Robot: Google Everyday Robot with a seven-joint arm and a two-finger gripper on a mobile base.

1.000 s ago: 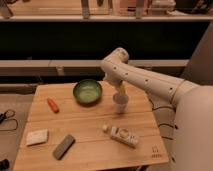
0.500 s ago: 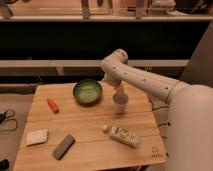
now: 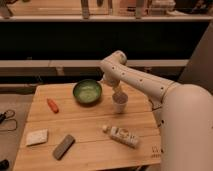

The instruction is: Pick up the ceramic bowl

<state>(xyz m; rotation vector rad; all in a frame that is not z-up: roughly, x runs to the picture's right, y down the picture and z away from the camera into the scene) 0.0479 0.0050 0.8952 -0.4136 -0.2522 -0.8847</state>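
At the near edge of the wooden counter [image 3: 90, 125] lie a dark grey flat block [image 3: 63, 146] and a pale rectangular block [image 3: 37, 136], well apart from the task's thing and not in the way of a reach. To their right a white bottle [image 3: 123, 136] lies on its side, pointing roughly toward the middle of the counter. Further back on the left is a small orange, carrot-like item [image 3: 52, 105], set apart from the rest. Beyond these, a little right of centre, the small white cup [image 3: 119, 103] stands upright, and just beside it to the left, near the far edge, sits the ceramic bowl [image 3: 87, 92]. It is upright with its opening upward, green and glossy with a paler inside, and apparently empty. Its rim is exposed all round, which probably offers the easiest grasp. The white arm [image 3: 140, 82] bends over from the right and hangs the end effector [image 3: 116, 91] down just above the cup, to the right of the bowl's rim. It looks placed for a short move left onto the bowl. How far open it is I cannot tell, and it does not appear to hold anything. It may be touching the cup's lip, though that is unclear.
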